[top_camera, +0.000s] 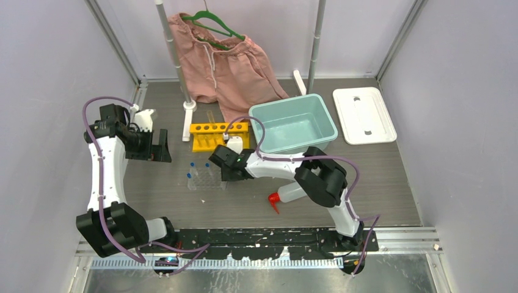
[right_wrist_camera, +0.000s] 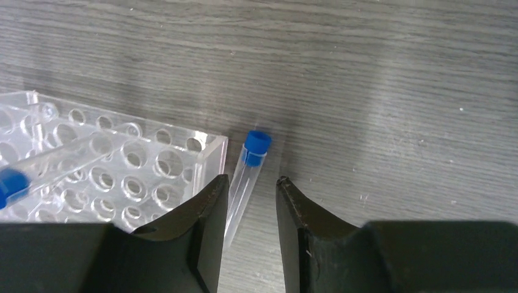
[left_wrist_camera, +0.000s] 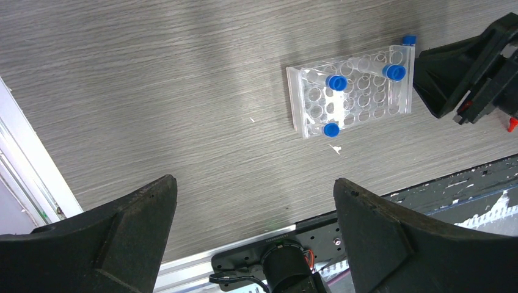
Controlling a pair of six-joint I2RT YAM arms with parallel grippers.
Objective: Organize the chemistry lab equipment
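Blue-capped vial (right_wrist_camera: pixel 243 183) lies flat on the table (right_wrist_camera: pixel 397 91) just beside a corner of the clear rack (right_wrist_camera: pixel 122 165), its long axis running roughly front to back and its cap pointing away from the right gripper (right_wrist_camera: pixel 251 180). That gripper's jaws stand slightly apart on either side of the vial's lower half, not clamping it. Well to the left, the left gripper (left_wrist_camera: pixel 253 182) hangs over the table with jaws spread wide and holding nothing.
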